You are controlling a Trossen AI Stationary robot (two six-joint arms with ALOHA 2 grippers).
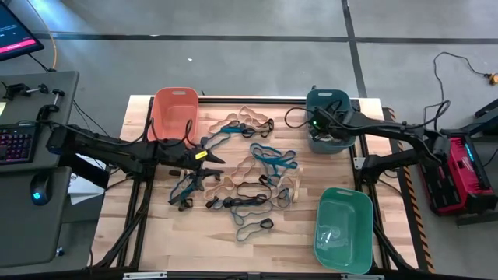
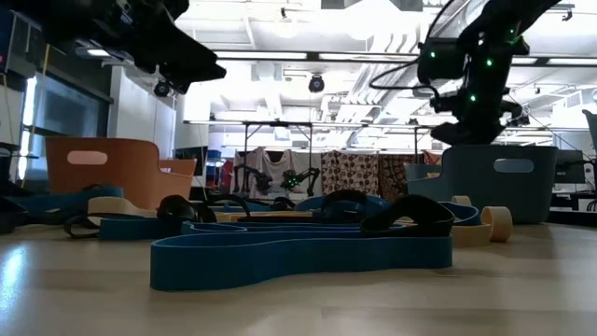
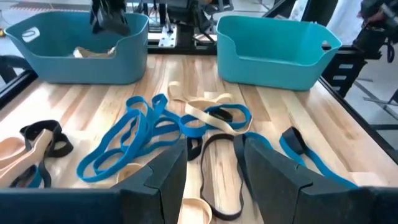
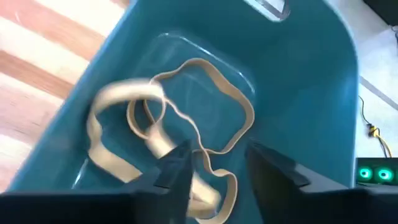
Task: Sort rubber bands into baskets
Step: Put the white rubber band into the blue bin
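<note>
Your right gripper (image 4: 214,165) hangs over the dark teal-blue plastic tub (image 1: 327,119) at the table's far right corner, its two dark fingers parted with nothing between them. Just beyond those fingers, tan elastic loops (image 4: 186,124) lie tangled on the tub's floor; one looks blurred, so you may be seeing it in mid-air rather than at rest. Your left gripper (image 3: 214,171) is held well above the wooden table (image 1: 156,241) near the orange-salmon rounded tub (image 1: 174,113), fingers apart and holding nothing. A black elastic loop (image 3: 219,177) lies on the wood right between and ahead of those fingers, with blue loops (image 3: 134,130) beside it. The rest of the tan, blue and black bands spread across the table's middle. The lighter green tub (image 1: 344,229) stands at the near right.
</note>
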